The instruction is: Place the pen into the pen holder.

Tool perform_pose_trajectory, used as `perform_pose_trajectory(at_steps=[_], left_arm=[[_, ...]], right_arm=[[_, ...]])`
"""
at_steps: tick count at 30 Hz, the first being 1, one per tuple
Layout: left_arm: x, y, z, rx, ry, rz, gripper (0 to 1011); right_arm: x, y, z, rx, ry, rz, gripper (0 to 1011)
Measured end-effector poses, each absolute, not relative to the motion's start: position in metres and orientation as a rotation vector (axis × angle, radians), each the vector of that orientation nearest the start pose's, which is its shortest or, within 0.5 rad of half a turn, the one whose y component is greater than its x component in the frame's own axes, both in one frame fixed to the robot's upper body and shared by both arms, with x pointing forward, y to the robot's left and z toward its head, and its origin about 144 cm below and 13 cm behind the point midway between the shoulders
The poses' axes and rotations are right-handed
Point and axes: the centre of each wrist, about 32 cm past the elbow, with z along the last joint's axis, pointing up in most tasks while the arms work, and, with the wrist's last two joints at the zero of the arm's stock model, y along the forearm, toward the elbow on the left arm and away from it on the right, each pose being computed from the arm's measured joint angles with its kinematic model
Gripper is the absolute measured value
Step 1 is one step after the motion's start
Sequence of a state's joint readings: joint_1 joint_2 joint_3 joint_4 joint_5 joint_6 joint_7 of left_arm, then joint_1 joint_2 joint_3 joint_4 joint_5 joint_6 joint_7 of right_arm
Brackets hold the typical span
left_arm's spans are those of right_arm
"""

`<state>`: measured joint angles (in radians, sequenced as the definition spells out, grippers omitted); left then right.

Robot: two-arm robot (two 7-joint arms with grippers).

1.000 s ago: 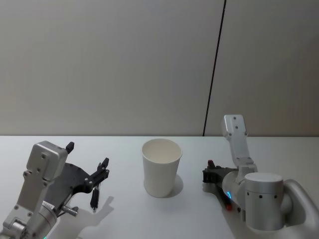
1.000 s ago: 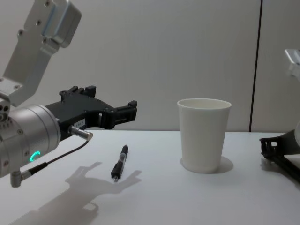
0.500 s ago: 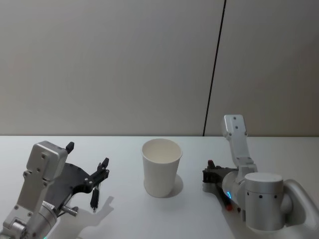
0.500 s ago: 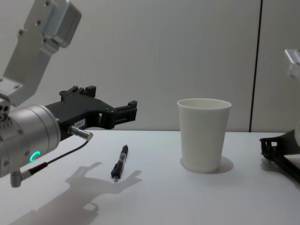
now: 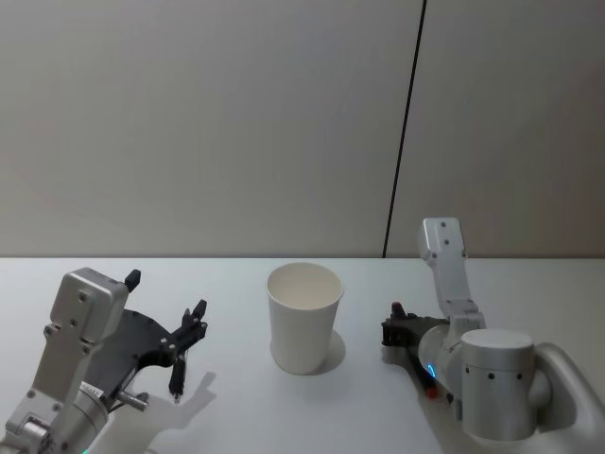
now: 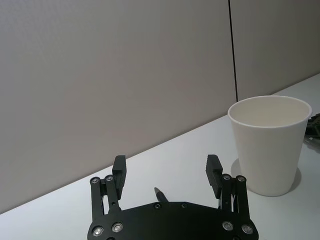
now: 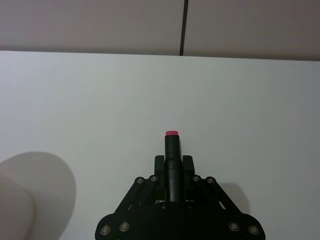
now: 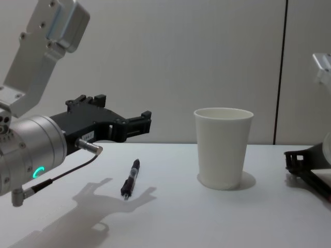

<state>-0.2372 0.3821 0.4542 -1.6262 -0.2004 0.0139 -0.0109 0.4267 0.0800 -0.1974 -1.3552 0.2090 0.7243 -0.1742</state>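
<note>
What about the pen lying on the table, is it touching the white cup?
Apart. The chest view shows bare table between the pen and the cup.

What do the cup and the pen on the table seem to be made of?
The cup is probably paper: matte white, judging by its thin wall and rolled rim. The pen is likely plastic: black, with a slight sheen on the barrel; the tip is too small to judge.
</note>
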Motion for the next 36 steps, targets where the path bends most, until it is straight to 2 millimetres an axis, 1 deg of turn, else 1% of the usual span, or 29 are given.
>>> perform_pose_trajectory(at_steps=[11,36], left_arm=[[0.492,0.198,1.204,0.061,-0.268,1.124,1003],[0.492,0.198,1.204,0.061,-0.268,1.124,1004]], right_arm=[[0.567,-0.188,1.231,-0.341,0.320,-1.504,207],[0.560,-0.174,1.252,0.009,0.072,-1.499,207]])
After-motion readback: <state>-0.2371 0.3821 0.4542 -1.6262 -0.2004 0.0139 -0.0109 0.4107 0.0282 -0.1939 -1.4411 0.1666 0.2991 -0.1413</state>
